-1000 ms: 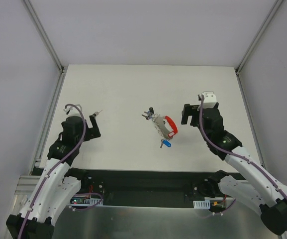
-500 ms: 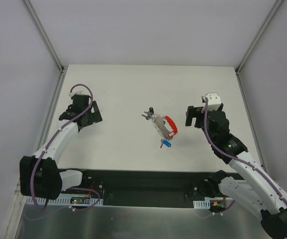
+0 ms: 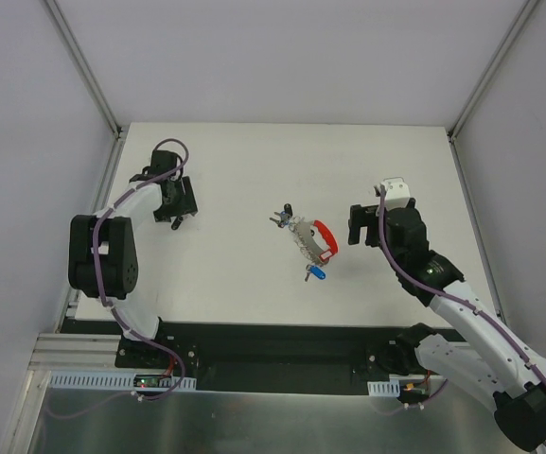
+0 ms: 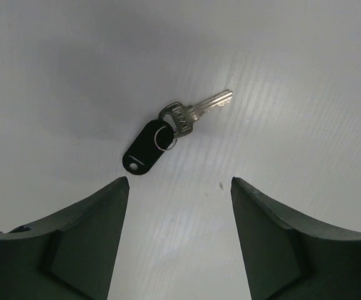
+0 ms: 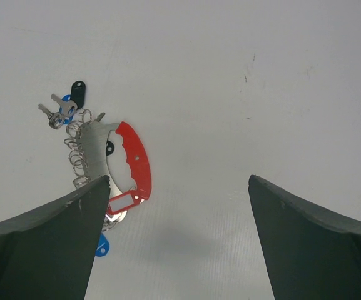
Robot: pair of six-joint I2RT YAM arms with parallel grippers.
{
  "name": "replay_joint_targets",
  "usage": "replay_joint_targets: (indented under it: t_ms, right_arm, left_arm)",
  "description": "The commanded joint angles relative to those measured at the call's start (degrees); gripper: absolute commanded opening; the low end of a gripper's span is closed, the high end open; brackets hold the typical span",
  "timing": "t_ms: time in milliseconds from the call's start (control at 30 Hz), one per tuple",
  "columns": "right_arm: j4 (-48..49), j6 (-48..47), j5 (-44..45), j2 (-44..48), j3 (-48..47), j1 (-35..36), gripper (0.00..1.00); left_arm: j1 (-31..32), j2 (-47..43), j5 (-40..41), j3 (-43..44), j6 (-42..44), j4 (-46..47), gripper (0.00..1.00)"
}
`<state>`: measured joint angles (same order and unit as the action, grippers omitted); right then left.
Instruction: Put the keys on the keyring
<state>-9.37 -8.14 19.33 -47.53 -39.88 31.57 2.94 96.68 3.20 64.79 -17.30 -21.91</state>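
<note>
Since a second ago the left arm has swung out from beside its base toward the far left of the counter (image 3: 254,170), so that the left claw (image 3: 174,204) now hangs over the loose key (image 4: 196,111); the right arm has shifted only slightly. Left wrist view: the loose key, silvery and joined by a small ring to its black tag (image 4: 144,154), lies flat on the counter just ahead of the claw's fingertips and about midway between them, blade slanting away. The jaws stand apart with nothing between them and touch neither key nor tag. Right claw (image 5: 179,181): jaws spread wide, empty, hovering with the keyring (image 5: 89,156) ahead of it and off to the left in its wrist view; the curved red tag (image 5: 135,159) lies just beside one fingertip, and the other keys (image 5: 64,106) sit in a bunch beyond. Loose key and keyring lie well apart. Step in hand, as judged: picking up the loose key, with the approach made and the grasp not yet. The next move calls for lowering the left claw over the key and closing on the tag or head, since a thin blade lying flat offers little to pinch. The key then has to be carried across to the keyring, which the right claw would likely need to steady.
</note>
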Motion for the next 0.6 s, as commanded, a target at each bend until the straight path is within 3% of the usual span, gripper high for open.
replay_joint_targets:
  t_ms: [0, 367, 567]
  right_arm:
    - [-0.2, -0.2, -0.8, -0.2, -1.3, -0.3, 0.96]
    - [-1.6, -0.6, -2.4, -2.1, -2.0, -0.3, 0.96]
    - [-1.8, -0.5, -3.1, -2.6, -2.0, -0.3, 0.96]
  left_arm:
    - [-1.0, 3.4, -0.7, 5.1, 2.3, -1.9, 0.66]
    - [-2.0, 12.5, -0.5, 12.9, 5.2, -5.2, 0.64]
    - [-2.1, 14.1, -3.0, 12.8, 5.9, -7.4, 0.66]
